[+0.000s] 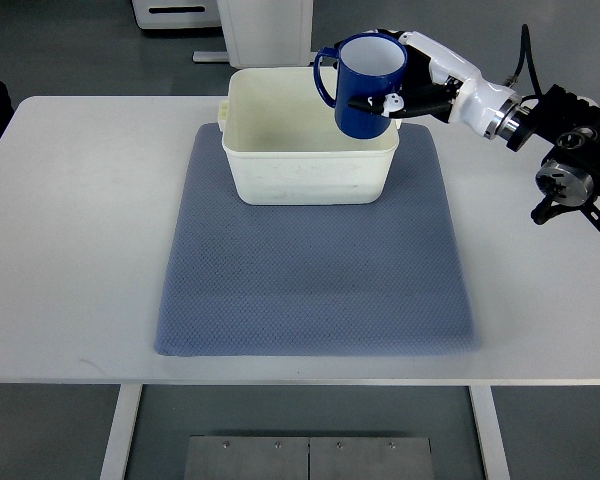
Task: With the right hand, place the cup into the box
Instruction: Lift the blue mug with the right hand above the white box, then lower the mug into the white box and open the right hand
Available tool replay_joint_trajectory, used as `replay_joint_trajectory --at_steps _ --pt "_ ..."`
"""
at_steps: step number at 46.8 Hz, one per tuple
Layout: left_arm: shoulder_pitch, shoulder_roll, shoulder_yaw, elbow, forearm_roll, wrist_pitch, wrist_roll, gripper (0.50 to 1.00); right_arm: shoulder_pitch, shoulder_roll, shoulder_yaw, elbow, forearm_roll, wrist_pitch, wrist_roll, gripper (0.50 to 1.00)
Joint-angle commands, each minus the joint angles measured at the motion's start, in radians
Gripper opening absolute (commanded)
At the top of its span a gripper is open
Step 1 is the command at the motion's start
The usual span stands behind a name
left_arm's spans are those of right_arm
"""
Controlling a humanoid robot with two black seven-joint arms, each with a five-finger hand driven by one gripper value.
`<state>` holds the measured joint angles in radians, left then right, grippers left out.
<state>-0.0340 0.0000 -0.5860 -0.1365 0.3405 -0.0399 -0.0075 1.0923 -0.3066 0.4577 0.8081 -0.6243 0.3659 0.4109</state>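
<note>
One blue cup (370,85) sits clasped in our right hand (405,95), hovering over the box's (310,170) right rim, near the worktop's far edge.

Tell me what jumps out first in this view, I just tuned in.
The blue cup catches the eye first, held upright by the right hand above the right rear corner of the box. The cream box looks empty and sits at the far edge of a grey mat on the white table. No left arm shows.
</note>
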Motion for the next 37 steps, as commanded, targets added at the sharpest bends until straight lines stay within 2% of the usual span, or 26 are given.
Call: replay_joint_trajectory --at_steps 1,8,15,24,37 --pt "0.0 0.0 0.0 0.0 0.0 0.0 0.0 1.0 0.021 0.044 -0.001 -0.072 0.0 -0.016 -0.015 0.5" --pt "0.0 0.0 0.0 0.0 0.0 0.0 0.0 1.0 0.052 0.118 -0.007 -0.182 0.0 -0.058 -0.032 0.5" --pt "0.0 0.0 0.0 0.0 0.0 0.0 0.0 1.0 0.055 0.176 -0.016 -0.237 -0.002 -0.108 -0.054 0.5" --pt "0.0 0.0 0.0 0.0 0.0 0.0 0.0 1.0 0.054 0.225 -0.07 -0.257 0.0 -0.208 -0.066 0.5" --pt "0.0 0.0 0.0 0.0 0.0 0.0 0.0 1.0 0.041 0.245 -0.082 -0.259 0.0 -0.266 -0.072 0.5"
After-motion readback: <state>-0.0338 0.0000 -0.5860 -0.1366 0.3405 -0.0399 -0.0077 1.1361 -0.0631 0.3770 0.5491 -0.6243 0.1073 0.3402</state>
